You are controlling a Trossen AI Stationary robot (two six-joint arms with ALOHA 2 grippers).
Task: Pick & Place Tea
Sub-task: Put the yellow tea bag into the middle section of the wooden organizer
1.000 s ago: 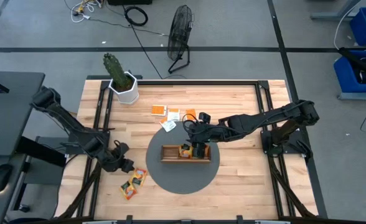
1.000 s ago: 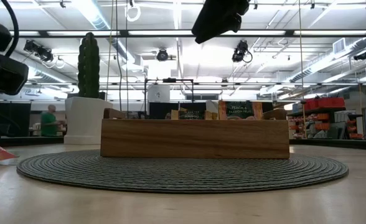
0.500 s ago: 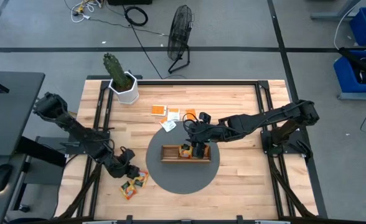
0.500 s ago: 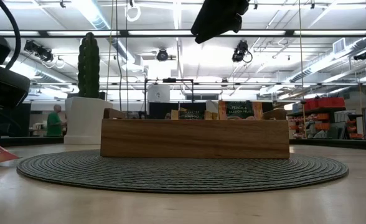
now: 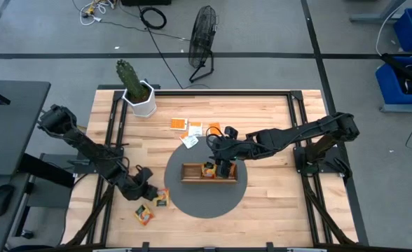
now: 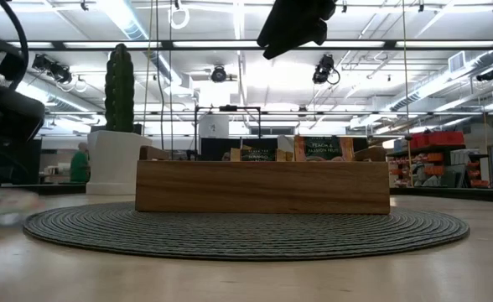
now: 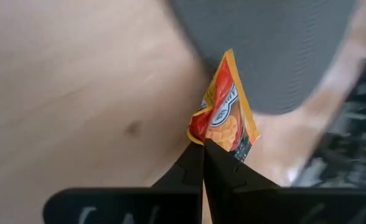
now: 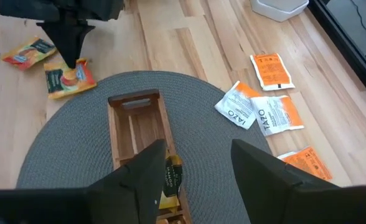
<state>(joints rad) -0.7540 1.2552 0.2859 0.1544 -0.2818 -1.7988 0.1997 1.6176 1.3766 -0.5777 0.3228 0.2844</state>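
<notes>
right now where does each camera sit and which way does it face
High: overhead, straight down; both arms, wooden tray on round mat.
Low: table height, level across; tray front, an arm above.
Left wrist: past shut fingers pinching a red-and-yellow sachet.
Right wrist: past open fingers above the tray.
Shared: right wrist also shows the left gripper pinching that sachet.

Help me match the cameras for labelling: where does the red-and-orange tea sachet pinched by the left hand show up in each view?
High view: red-and-orange sachet at the grey mat's left edge, in the shut left hand.
Low view: not identifiable; only a blur at far left.
Left wrist view: sachet at centre, pinched by one corner.
Right wrist view: sachet upper left, beside the mat.
Shared landmark: round grey mat.
</notes>
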